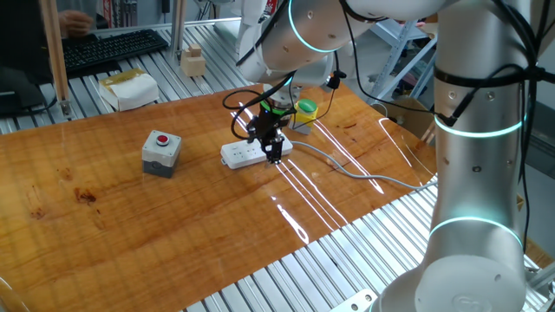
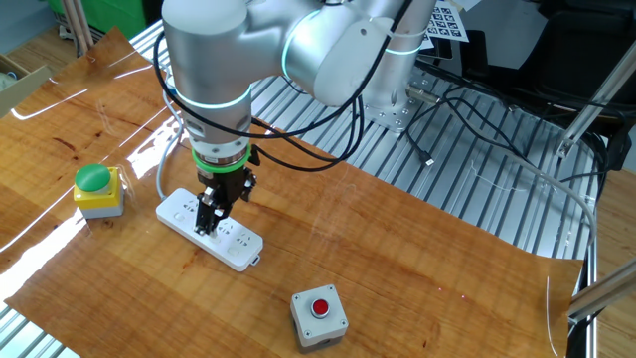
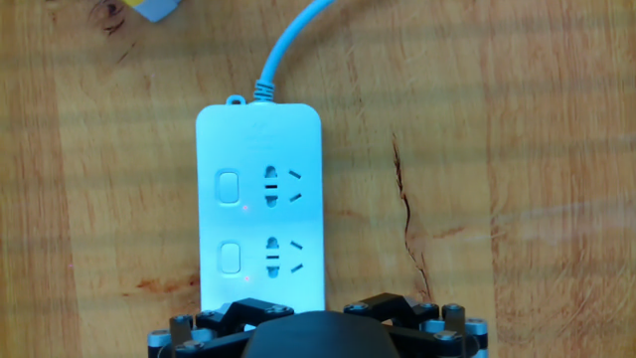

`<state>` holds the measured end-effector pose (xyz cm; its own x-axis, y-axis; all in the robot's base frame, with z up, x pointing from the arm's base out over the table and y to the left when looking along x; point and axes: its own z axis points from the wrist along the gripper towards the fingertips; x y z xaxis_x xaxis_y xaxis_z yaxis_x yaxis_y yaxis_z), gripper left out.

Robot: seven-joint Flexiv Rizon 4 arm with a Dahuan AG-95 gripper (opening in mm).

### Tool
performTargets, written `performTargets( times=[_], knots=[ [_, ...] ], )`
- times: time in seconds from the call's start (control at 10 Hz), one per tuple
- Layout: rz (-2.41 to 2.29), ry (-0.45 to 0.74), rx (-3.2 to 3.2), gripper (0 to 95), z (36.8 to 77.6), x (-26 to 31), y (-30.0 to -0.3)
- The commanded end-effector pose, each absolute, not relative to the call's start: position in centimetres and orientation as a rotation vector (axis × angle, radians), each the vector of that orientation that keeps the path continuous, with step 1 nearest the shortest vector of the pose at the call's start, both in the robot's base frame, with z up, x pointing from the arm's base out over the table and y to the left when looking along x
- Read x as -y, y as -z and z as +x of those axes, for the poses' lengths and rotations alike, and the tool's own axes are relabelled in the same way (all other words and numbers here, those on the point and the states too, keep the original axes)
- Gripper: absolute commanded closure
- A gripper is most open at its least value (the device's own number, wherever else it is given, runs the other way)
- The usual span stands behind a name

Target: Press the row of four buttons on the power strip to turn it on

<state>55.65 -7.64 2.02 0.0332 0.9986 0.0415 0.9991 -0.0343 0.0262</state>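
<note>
- End effector [image 2: 211,221] pointing straight down onto the power strip [image 2: 177,213], fingertips at or just above its top face near the middle; contact impossible to confirm from either fixed view.
- Spread wide, nothing held between the fingers; in the hand view both fingers in sight at the bottom edge, either side of the dark body.
- Power strip lying flat on the tabletop [image 2: 417,259], roughly mid-table, grey cable [image 1: 364,178] trailing off toward the right edge in one fixed view.
- Row of four buttons [image 3: 230,223] running along the left edge of the strip in the hand view; only two in sight there, the other two covered by the end effector.
- Small reddish dots beside the two visible buttons, too faint to read as lit indicators.
- Judged: pressing under way, probably on a button under the hand; the two buttons toward the cable end likely left to do, though not certain.
- Grey box with red button [image 2: 319,317] and green-capped yellow box [image 2: 97,189] well apart from the strip, both untouched.
</note>
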Motion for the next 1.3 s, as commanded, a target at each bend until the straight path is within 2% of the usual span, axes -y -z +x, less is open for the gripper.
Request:
performTargets(
  times=[0.1, 1.3],
  knots=[
    [-2.254, 0.075, 2.180, 0.0, 55.7, 7.6, -2.0],
    [-2.276, 0.099, 2.170, 0.0, 55.9, 6.9, -0.3]
  ],
)
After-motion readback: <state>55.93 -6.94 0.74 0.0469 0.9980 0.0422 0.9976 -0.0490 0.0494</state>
